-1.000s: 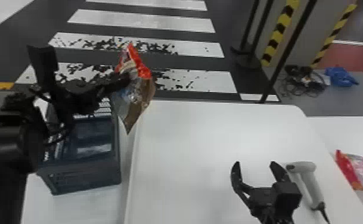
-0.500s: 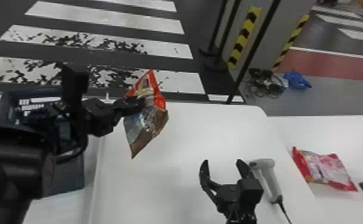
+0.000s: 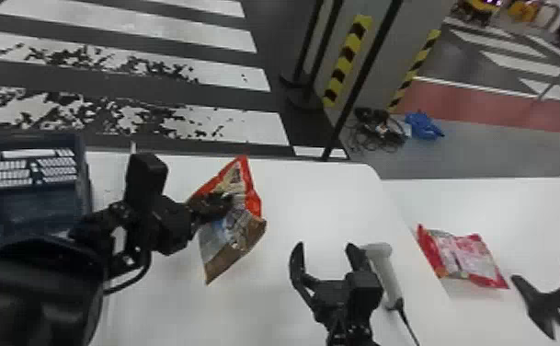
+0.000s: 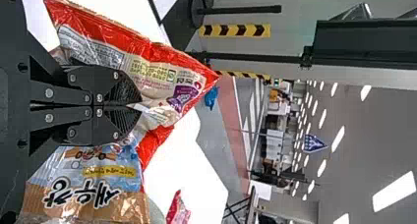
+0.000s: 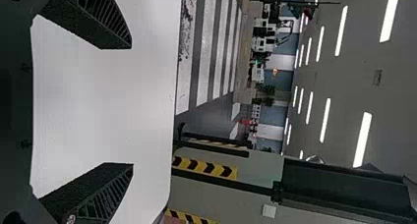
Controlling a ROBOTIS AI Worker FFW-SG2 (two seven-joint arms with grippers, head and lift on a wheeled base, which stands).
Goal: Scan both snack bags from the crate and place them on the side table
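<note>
My left gripper point(image 3: 216, 204) is shut on the orange-and-brown snack bag point(image 3: 232, 234), which hangs tilted above the white table, right of the dark blue crate point(image 3: 35, 202). In the left wrist view, my left gripper point(image 4: 140, 106) pinches the crumpled upper part of that snack bag point(image 4: 93, 184). My right gripper point(image 3: 324, 250) stands open over the table, just left of the white scanner point(image 3: 386, 271); in the right wrist view, my right gripper point(image 5: 132, 106) has its fingers wide apart. The red-and-pink snack bag point(image 3: 465, 257) lies on the side table point(image 3: 508, 202).
A black pronged object point(image 3: 545, 294) stands at the side table's right part. The scanner's cable runs toward the front edge. Beyond the tables, a pillar with black posts point(image 3: 361, 83) rises from the floor, with cables and a blue bundle point(image 3: 423, 124) beside it.
The head view has swung to the right, bringing more of the side table in. My left gripper has carried the bag away from the crate, rightward over the white table. My right gripper remains open beside the scanner.
</note>
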